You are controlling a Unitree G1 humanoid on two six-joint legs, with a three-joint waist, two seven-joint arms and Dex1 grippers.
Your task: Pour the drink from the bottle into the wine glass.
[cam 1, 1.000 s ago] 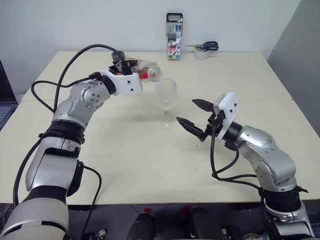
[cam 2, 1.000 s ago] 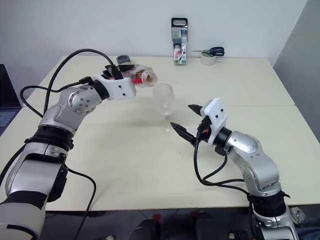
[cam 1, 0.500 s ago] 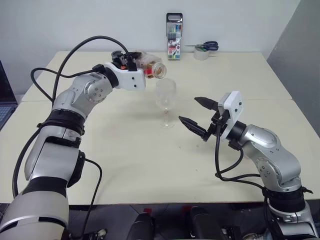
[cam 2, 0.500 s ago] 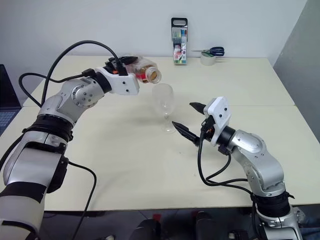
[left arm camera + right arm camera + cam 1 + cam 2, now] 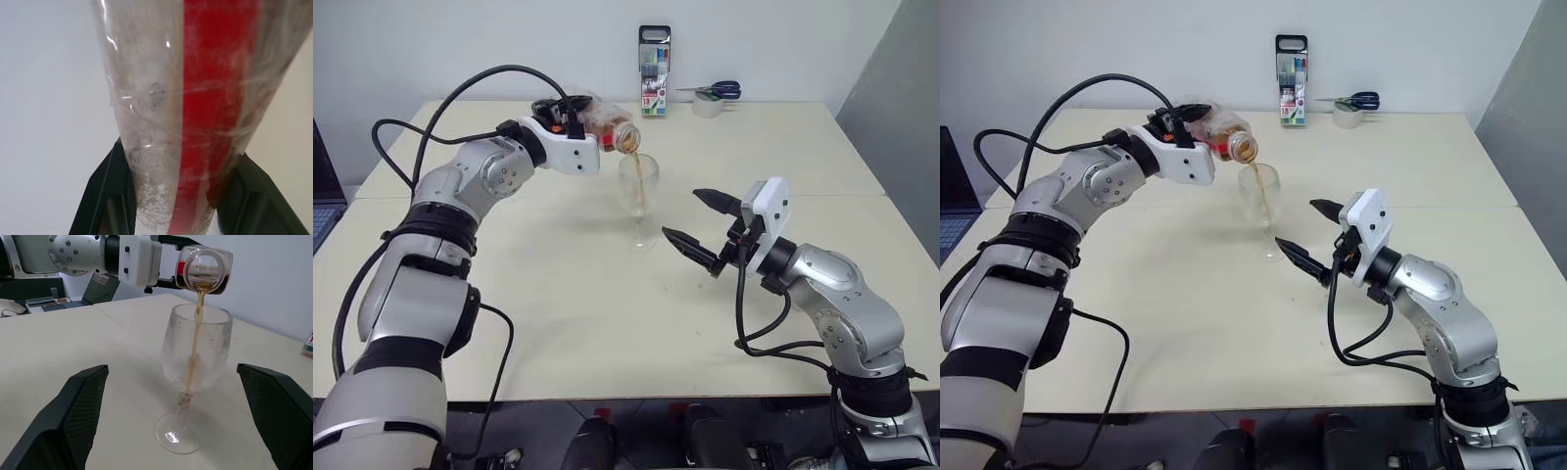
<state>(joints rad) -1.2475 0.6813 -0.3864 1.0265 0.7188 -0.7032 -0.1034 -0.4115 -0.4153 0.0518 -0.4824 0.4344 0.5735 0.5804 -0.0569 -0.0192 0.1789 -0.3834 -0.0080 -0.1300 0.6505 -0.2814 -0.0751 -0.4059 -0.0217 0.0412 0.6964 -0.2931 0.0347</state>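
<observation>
Amber-red drink (image 5: 194, 340) now falling in a thin stream from the mouth of the small clear plastic bottle with the red label strip (image 5: 607, 124) into the clear stemmed wine glass (image 5: 637, 199); a second ago no stream, bottle lying lower and less tipped beside the rim. Since then raised slightly and rolled further over, neck now directly above the bowl. Left gripper (image 5: 171, 196) clamped on the bottle body, black fingers on either side. Glass upright on the pale cream surface (image 5: 607, 323), foot in the same spot as before, only a trace of liquid gathering at the bottom of the bowl. Right gripper (image 5: 698, 219) hovering just beside the glass with fingers spread wide, grasping nothing, not touching stem or bowl, unmoved. Judged: pour just begun, most of the drink left in the bottle; stream landing inside the rim, so tilt to be held steady.
</observation>
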